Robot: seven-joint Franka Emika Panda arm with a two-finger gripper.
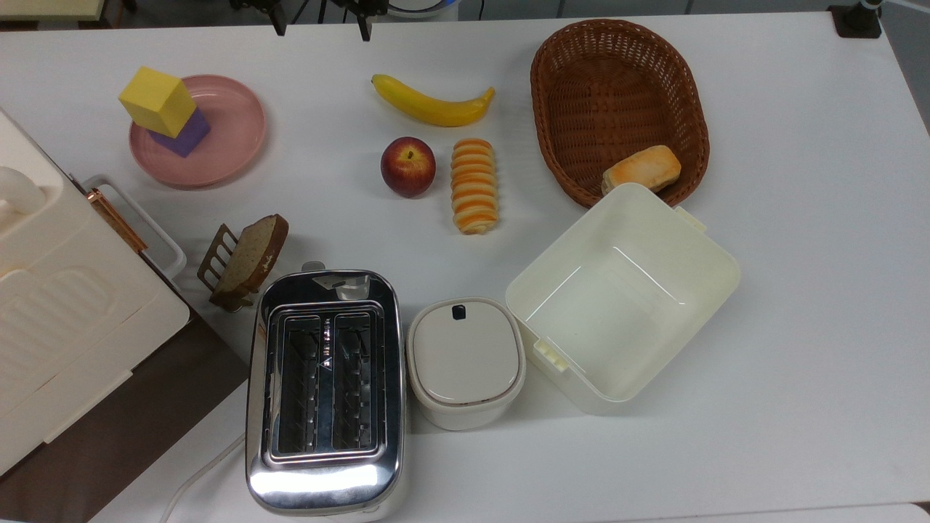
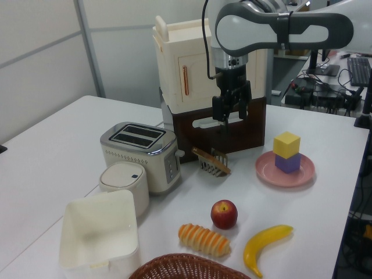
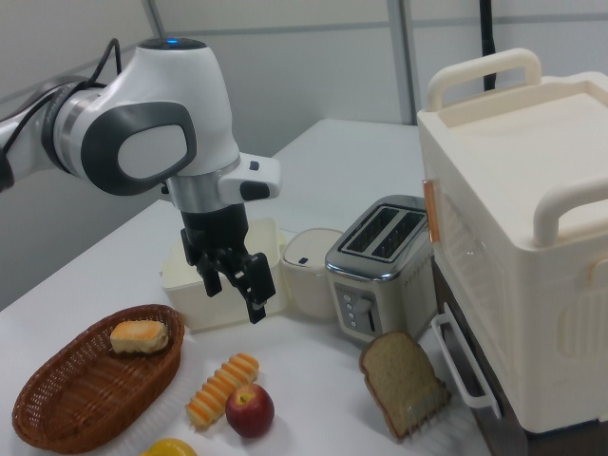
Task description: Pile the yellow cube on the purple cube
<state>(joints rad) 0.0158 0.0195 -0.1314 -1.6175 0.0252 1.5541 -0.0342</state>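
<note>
The yellow cube (image 1: pixel 157 100) rests on top of the purple cube (image 1: pixel 187 135), a little askew, and both stand on a pink plate (image 1: pixel 229 149) at the top view's left. In the left view the yellow cube (image 2: pixel 286 143) sits on the purple cube (image 2: pixel 287 163) at the right. My gripper (image 2: pixel 232 111) hangs open and empty, high above the table, well to the left view's left of the stack and apart from it. Its fingertips (image 1: pixel 279 26) reach in at the top view's upper edge. In the right view the gripper (image 3: pixel 235 289) hovers in front of the cream tub.
A banana (image 1: pixel 432 103), an apple (image 1: pixel 407 166) and a striped bread roll (image 1: pixel 473 186) lie mid-table. A wicker basket (image 1: pixel 617 80) holds a bun (image 1: pixel 641 169). A cream tub (image 1: pixel 623 290), lidded pot (image 1: pixel 465 359), toaster (image 1: pixel 325 388), toast rack (image 1: pixel 243 260) and tall cream cabinet (image 1: pixel 51 305) fill the near side.
</note>
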